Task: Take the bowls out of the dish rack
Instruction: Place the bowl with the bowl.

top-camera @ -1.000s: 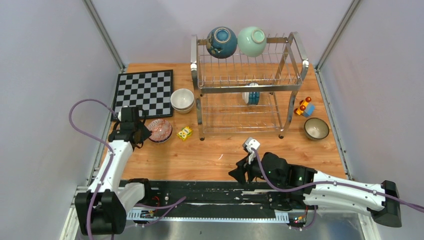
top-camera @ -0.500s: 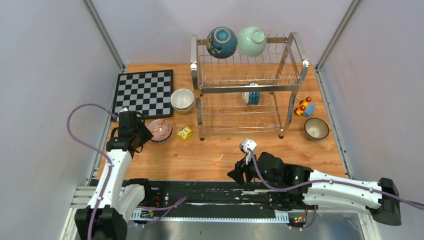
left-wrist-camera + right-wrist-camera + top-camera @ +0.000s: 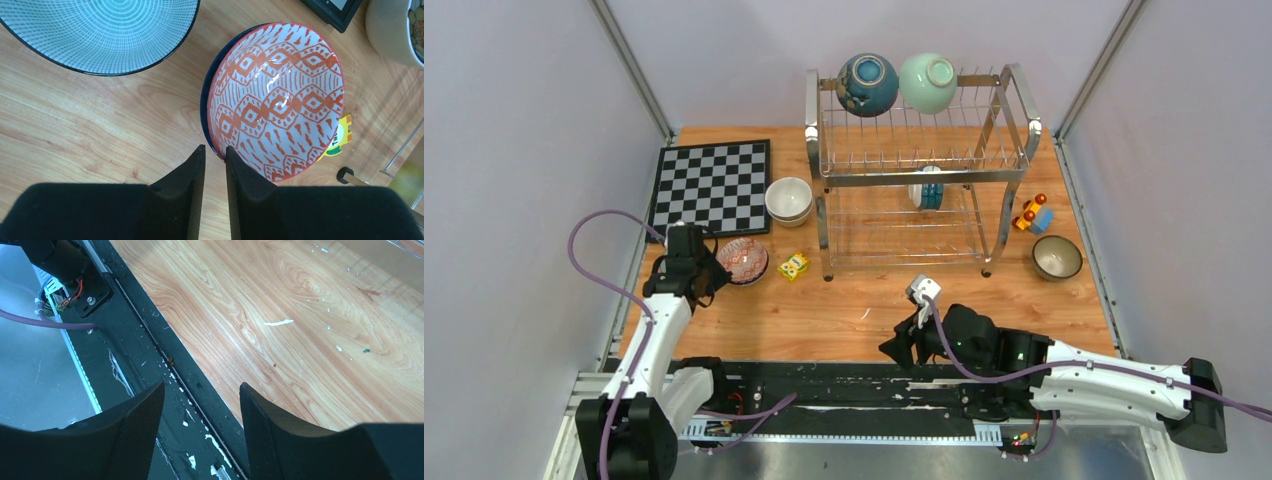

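The dish rack [image 3: 874, 180] stands at the back. A dark blue bowl [image 3: 867, 84] and a mint bowl [image 3: 928, 82] rest on its top tier, and a white-and-blue bowl [image 3: 927, 190] stands on edge in the lower tier. On the table sit a cream stack [image 3: 789, 200], a dark-rimmed bowl [image 3: 1057, 257] and a red-patterned bowl [image 3: 277, 100] nested in a dark one. A teal-patterned bowl [image 3: 100, 30] lies beside it. My left gripper [image 3: 215, 150] hovers at the red bowl's near rim, its jaws a narrow gap apart with the rim between. My right gripper [image 3: 202, 386] is open and empty over the near table edge.
A chessboard [image 3: 712, 186] lies at the back left. A yellow block [image 3: 795, 266] sits between the red bowl and the rack's left foot. A toy car [image 3: 1032, 214] is right of the rack. A black rail [image 3: 150, 335] runs along the near edge.
My left gripper let go of the red bowl's rim, drew back slightly, and its jaws narrowed again. The right arm barely shifted.
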Controlling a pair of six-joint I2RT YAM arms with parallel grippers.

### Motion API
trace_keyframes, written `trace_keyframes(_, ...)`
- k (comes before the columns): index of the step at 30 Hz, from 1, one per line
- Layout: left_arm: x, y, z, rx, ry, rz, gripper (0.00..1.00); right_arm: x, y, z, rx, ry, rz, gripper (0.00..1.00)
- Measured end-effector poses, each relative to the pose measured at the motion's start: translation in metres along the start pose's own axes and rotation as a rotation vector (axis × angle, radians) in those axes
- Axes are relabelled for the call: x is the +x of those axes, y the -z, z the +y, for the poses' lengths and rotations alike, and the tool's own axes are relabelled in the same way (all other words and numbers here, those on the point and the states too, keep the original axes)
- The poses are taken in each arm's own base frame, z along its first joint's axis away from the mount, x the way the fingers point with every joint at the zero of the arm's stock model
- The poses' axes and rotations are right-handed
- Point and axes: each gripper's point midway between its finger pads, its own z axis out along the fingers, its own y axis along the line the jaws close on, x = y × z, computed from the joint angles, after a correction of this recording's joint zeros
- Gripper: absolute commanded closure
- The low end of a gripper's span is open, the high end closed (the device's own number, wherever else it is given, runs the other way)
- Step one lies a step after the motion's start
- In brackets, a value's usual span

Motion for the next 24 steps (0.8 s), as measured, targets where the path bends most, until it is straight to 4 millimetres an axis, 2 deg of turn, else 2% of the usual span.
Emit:
trace_keyframes(17,0.0001,-0.0084,-0.0012,0.004,0.011,-0.005,0.81,0.0,0.0,0.0,0.001,-0.005,0.0,0.4)
trace_keyframes(22,0.0005,-0.0081,-0.001,0.004,0.01,-0.004,0.74,0.0,0.0,0.0001,0.001,-0.005,0.0,0.4)
trace_keyframes(24,0.0006,-0.0058,-0.0008,0.006,0.01,-0.006,0.68,0.0,0.0,0.0001,0.001,-0.005,0.0,0.4)
